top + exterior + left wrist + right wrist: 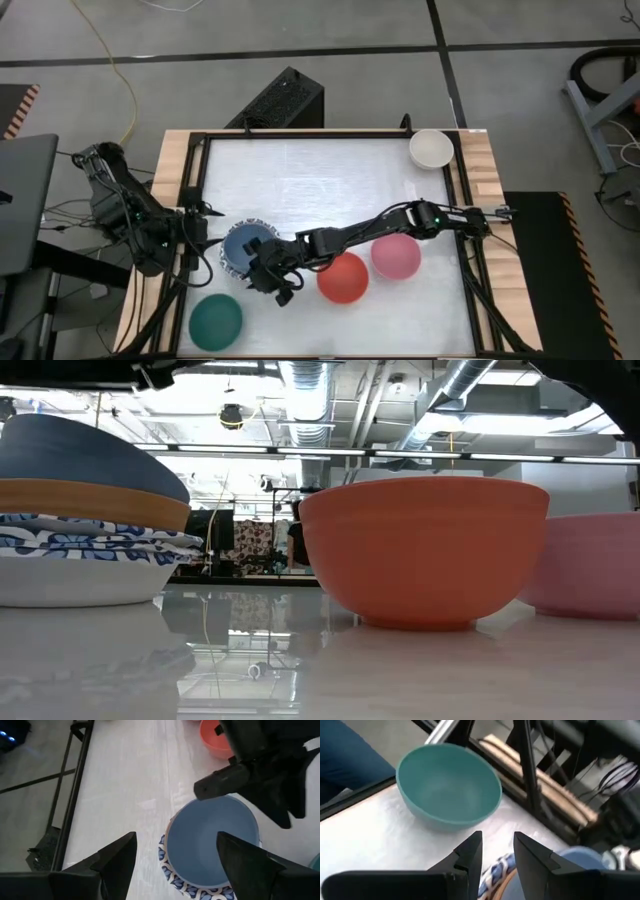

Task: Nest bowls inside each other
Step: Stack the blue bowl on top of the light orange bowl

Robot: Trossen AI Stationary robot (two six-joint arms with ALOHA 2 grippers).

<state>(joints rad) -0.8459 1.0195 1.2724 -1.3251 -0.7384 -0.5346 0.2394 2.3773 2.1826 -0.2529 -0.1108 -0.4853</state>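
Observation:
A stack of nested bowls [243,245] stands left of the table's middle. It has white blue-patterned bowls at the bottom, an orange one [90,505] above them, and a blue bowl [210,840] on top, which sits tilted in the low view. My right gripper [497,845] reaches in from the right, open by a narrow gap, over the stack's near-right rim [496,869]. My left gripper [175,852] hangs open above the stack's left side. A green bowl [447,787], a red bowl [343,278], a pink bowl [395,255] and a cream bowl [431,148] stand alone on their bases. My right gripper has its fingers slanting down over the patterned rim of the stack. Nothing shows between them, and I cannot tell whether they touch the rim.
The red bowl [425,545] and pink bowl [590,565] stand close under my right arm. Black rails [190,200] frame the table. A black box [282,98] sits beyond the far edge. The white top between the stack and the cream bowl is bare.

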